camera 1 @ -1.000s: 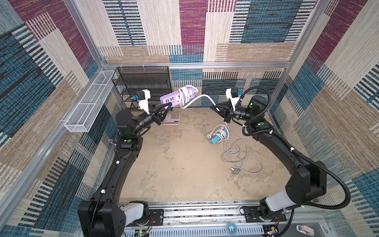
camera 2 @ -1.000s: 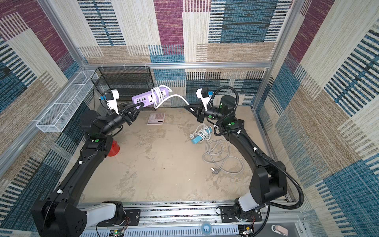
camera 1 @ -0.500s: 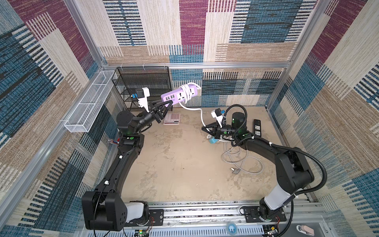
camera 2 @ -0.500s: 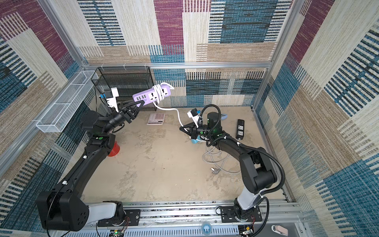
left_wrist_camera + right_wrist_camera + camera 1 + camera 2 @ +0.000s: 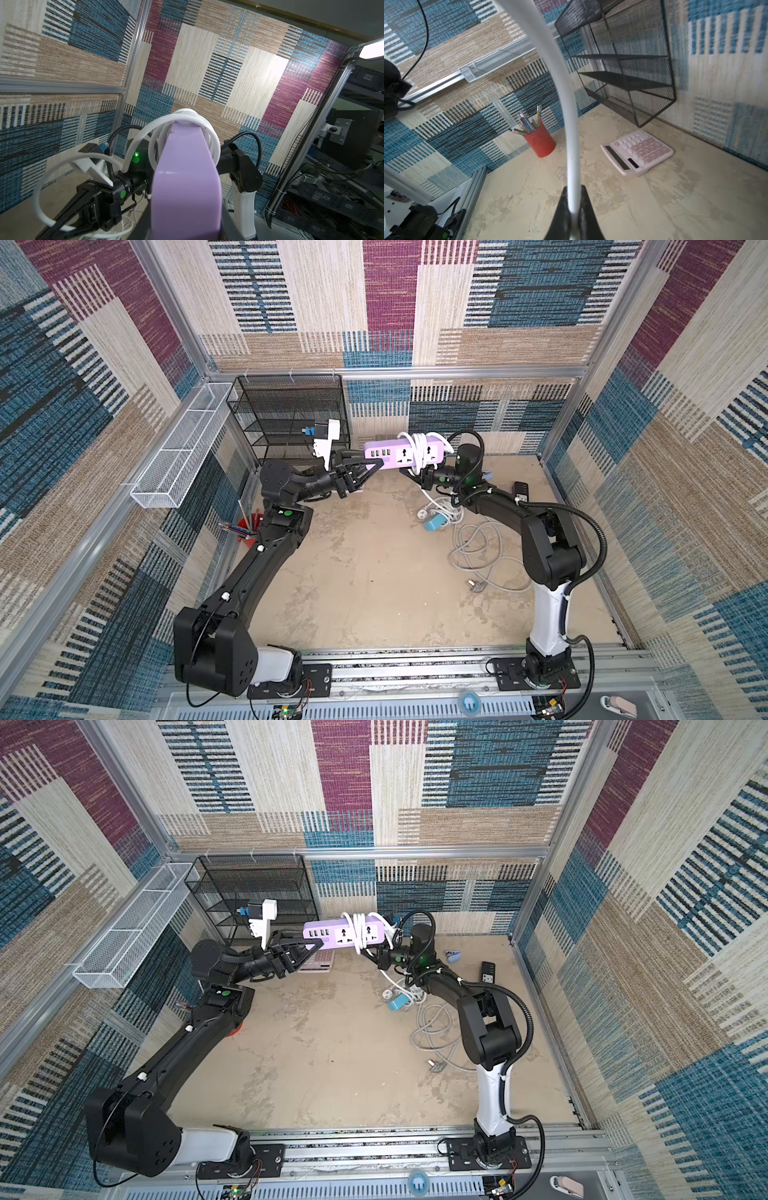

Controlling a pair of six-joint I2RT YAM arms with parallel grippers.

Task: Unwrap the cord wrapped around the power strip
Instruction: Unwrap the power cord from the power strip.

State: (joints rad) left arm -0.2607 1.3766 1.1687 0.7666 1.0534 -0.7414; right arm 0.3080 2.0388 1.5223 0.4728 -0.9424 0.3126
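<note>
A lilac power strip (image 5: 388, 454) (image 5: 330, 934) hangs level in the air at the back, and my left gripper (image 5: 376, 464) (image 5: 319, 945) is shut on its left end. A white cord (image 5: 419, 445) (image 5: 359, 930) is coiled around its right half. Just under that half, my right gripper (image 5: 409, 475) (image 5: 368, 953) is shut on the cord. In the left wrist view the power strip (image 5: 185, 187) fills the middle, with the cord (image 5: 185, 116) looped over its far end. In the right wrist view the cord (image 5: 571, 124) rises from the closed right gripper (image 5: 574, 207).
A black mesh rack (image 5: 291, 418) stands at the back left, and a white wire basket (image 5: 178, 448) hangs on the left wall. A pink calculator (image 5: 637, 153) and a red pen cup (image 5: 540, 143) sit on the table. A grey cable (image 5: 478, 547) and a blue adapter (image 5: 436, 522) lie under my right arm.
My right gripper dropped from high beside the strip to just under it, still shut on the cord. The left arm swung the strip rightward and levelled it.
</note>
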